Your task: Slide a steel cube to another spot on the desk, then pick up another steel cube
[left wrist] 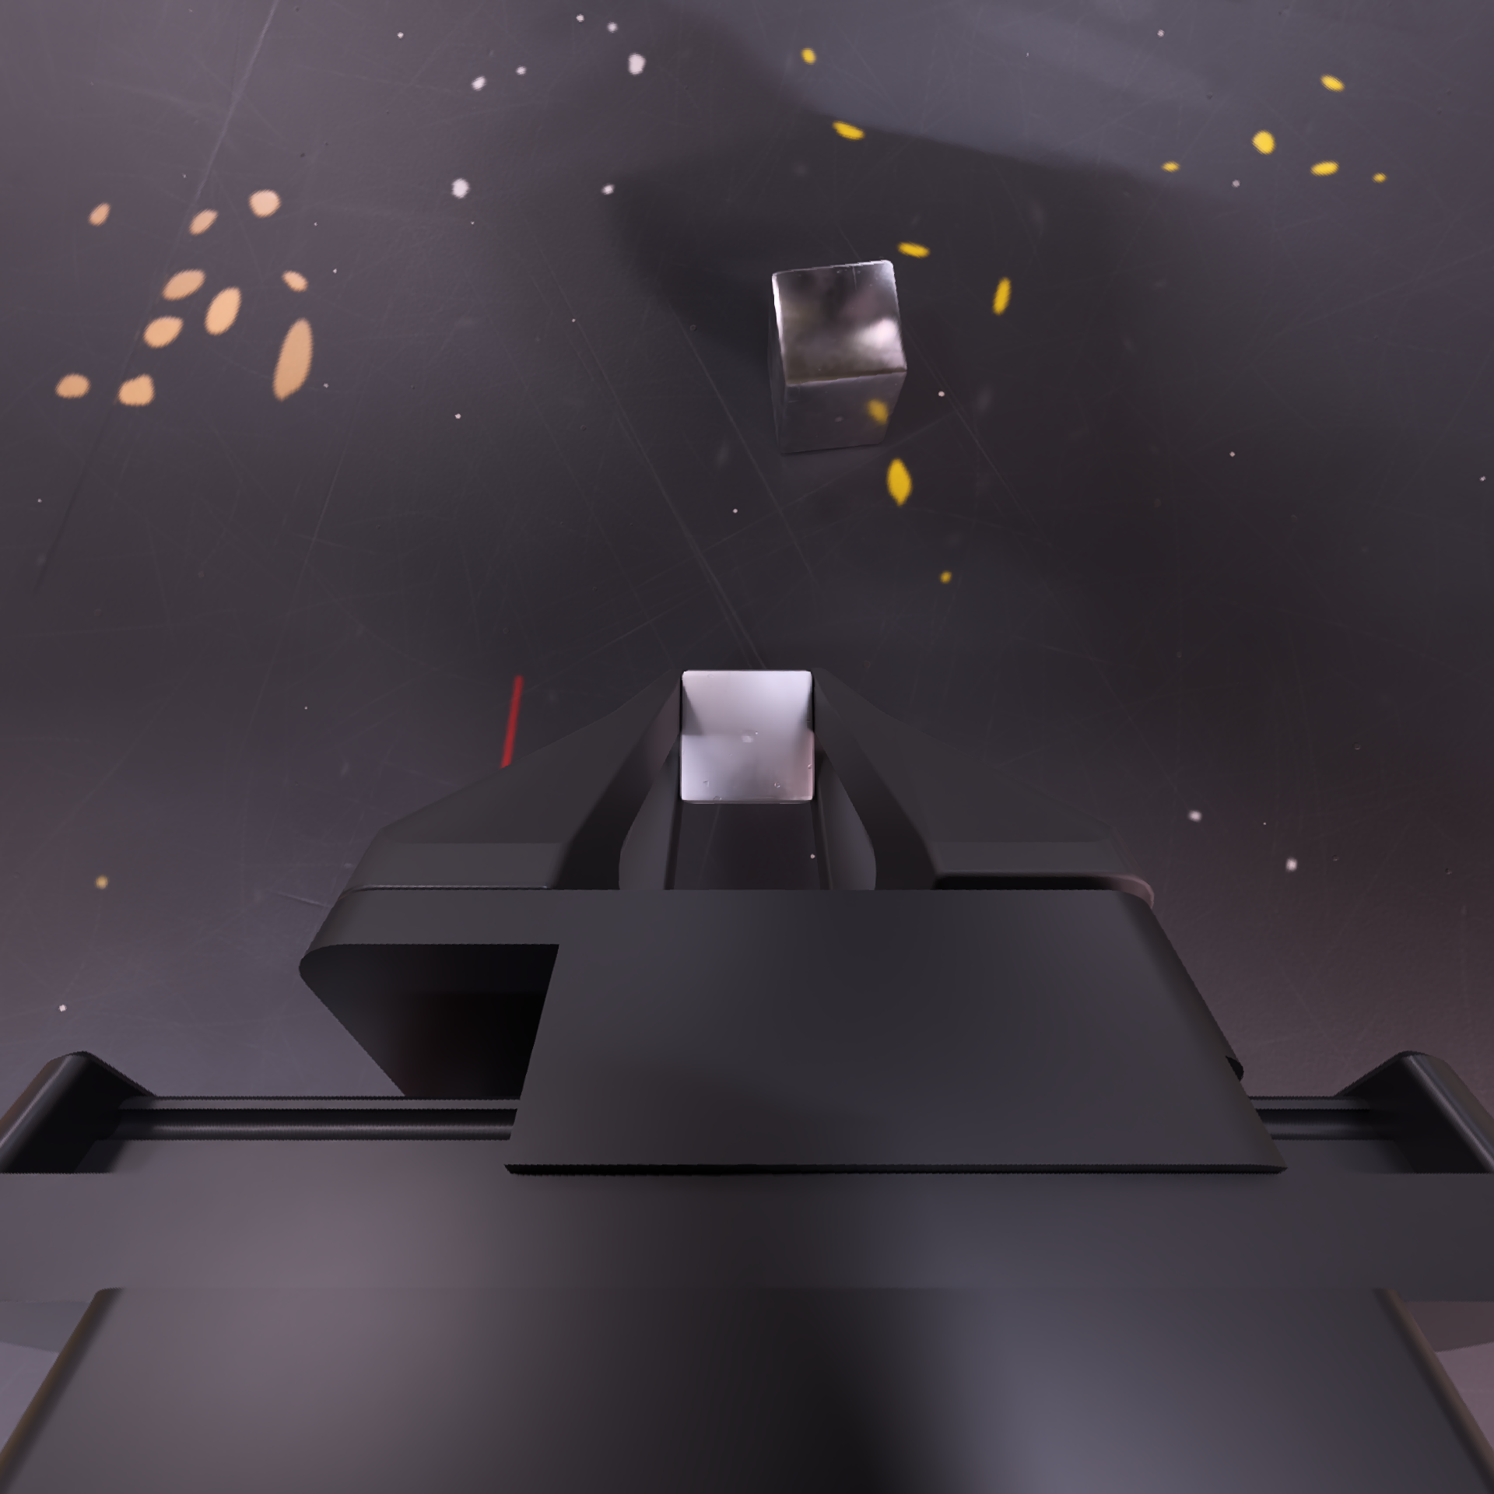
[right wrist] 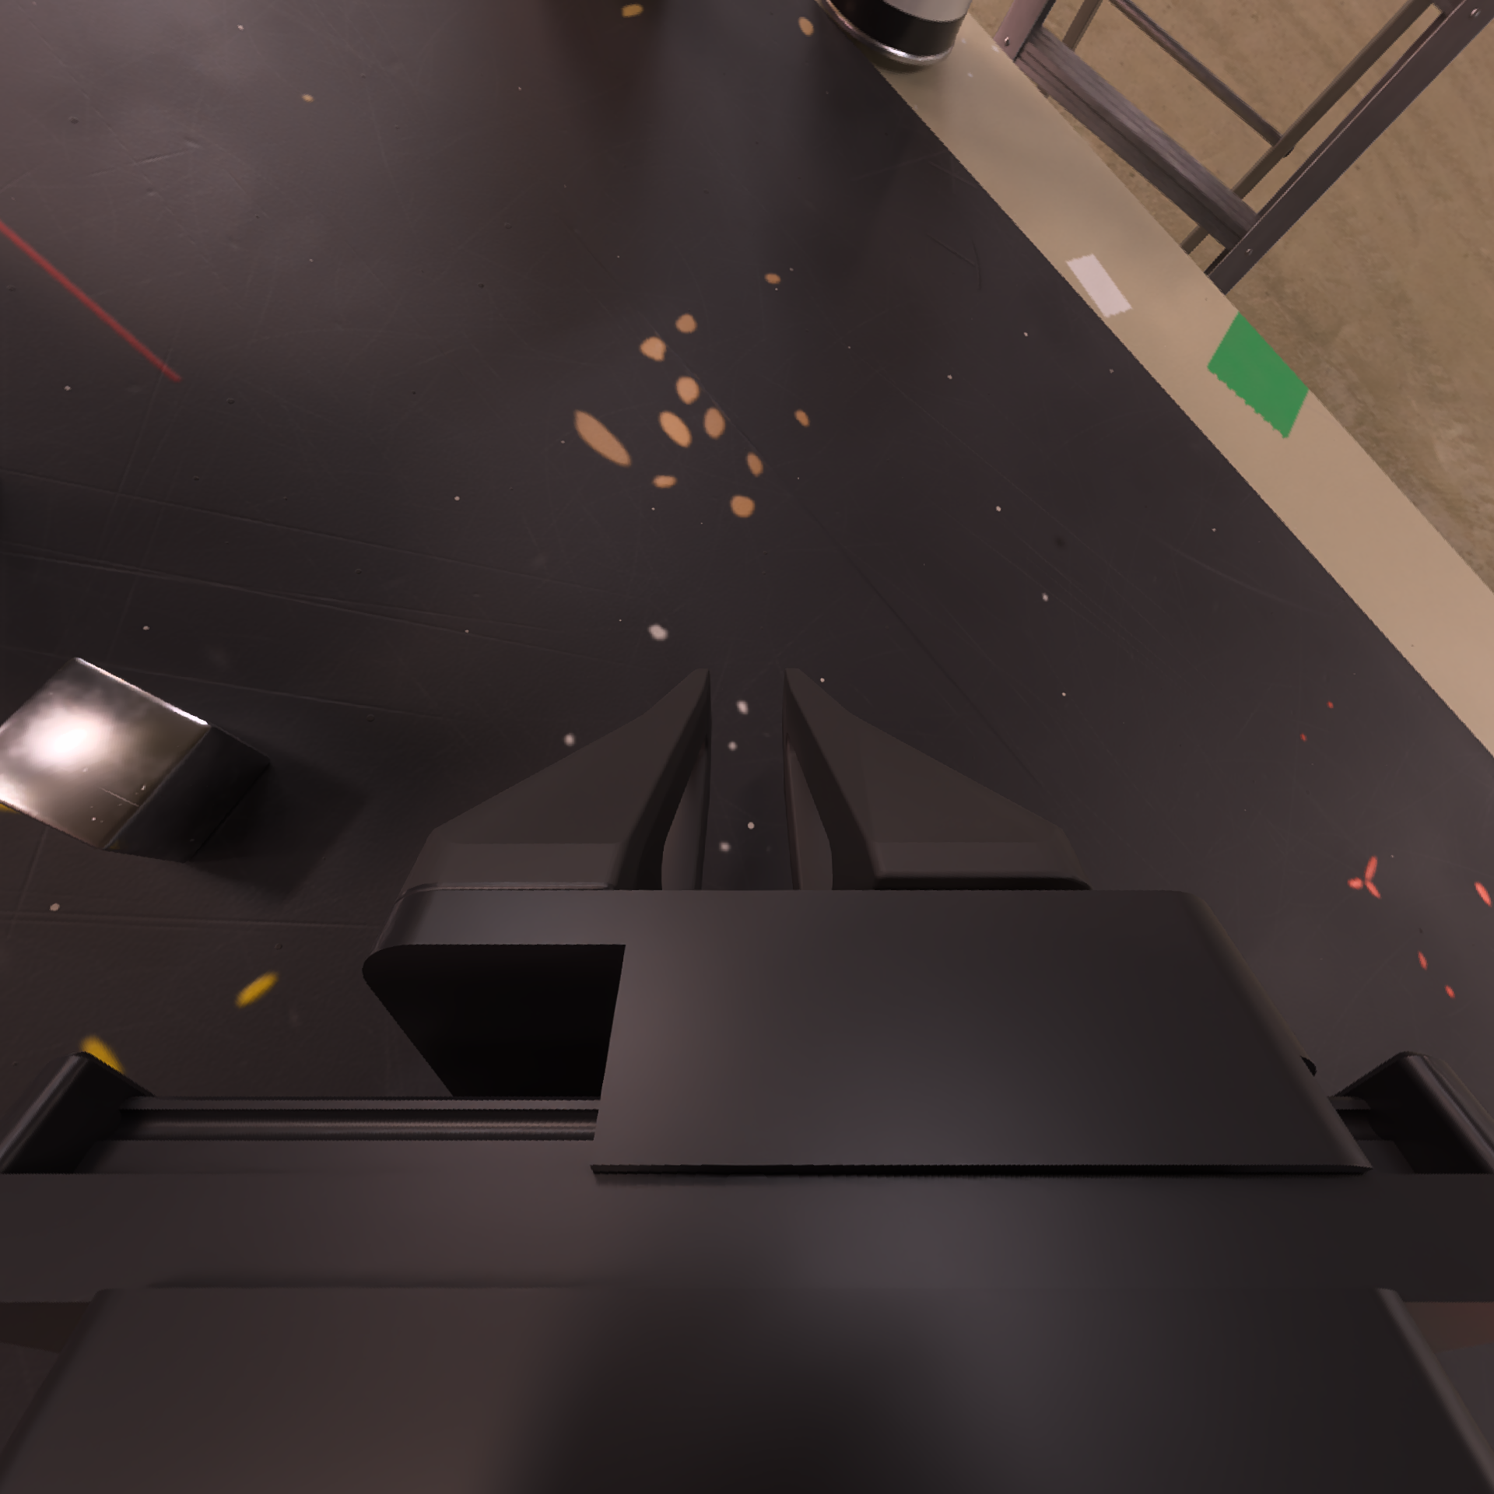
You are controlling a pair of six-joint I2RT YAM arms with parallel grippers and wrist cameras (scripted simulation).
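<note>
A steel cube [right wrist: 113,760] and a metal cylinder [right wrist: 897,28] are cut off by edges.

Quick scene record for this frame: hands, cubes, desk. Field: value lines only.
left hand: shut on a steel cube, fingers on its two sides
held cube: bright, between the fingertips; whether it is off the desk cannot be told
second cube: on the desk, ahead of the left hand and slightly to its right, untouched
right hand: empty, narrow gap between fingers, above bare desk
second cube from right wrist view: off to the left of the right hand
desk: dark, paint-speckled, pale edge strip
</note>
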